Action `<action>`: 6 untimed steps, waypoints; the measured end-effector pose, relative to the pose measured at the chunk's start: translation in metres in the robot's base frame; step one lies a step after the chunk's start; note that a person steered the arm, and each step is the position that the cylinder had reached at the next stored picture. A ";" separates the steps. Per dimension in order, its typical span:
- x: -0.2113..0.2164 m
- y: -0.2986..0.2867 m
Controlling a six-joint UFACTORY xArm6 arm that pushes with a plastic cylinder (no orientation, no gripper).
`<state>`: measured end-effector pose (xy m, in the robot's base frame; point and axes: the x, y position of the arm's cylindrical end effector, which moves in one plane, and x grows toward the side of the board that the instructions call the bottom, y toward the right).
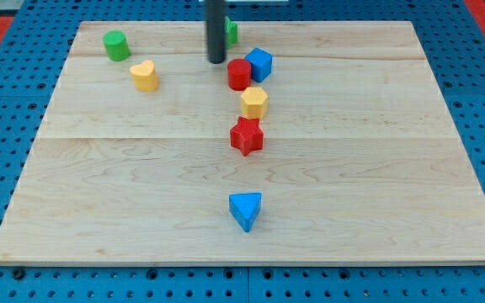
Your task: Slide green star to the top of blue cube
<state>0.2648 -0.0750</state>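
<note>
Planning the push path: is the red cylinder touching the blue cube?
Touching. In the camera view the red cylinder sits flush against the blue cube on its left, no board showing between them.

The small green star block (pixel 231 32) is half hidden behind the dark rod's tip (pixel 216 61), with the blue cube block (pixel 259 64) placed nearer, to its right.

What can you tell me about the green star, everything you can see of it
Only a sliver of the green star shows: a bright green, matte-looking edge peeking out from behind my rod near the view's top edge of the wooden board. Its star outline can't be made out, as the rod hides most of it. It sits above and slightly to the view's left of the blue cube, apart from it. My tip rests just below and left of the star; whether they touch isn't clear.
</note>
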 end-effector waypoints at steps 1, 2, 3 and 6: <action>-0.071 -0.039; -0.070 -0.015; -0.050 0.028; -0.060 0.003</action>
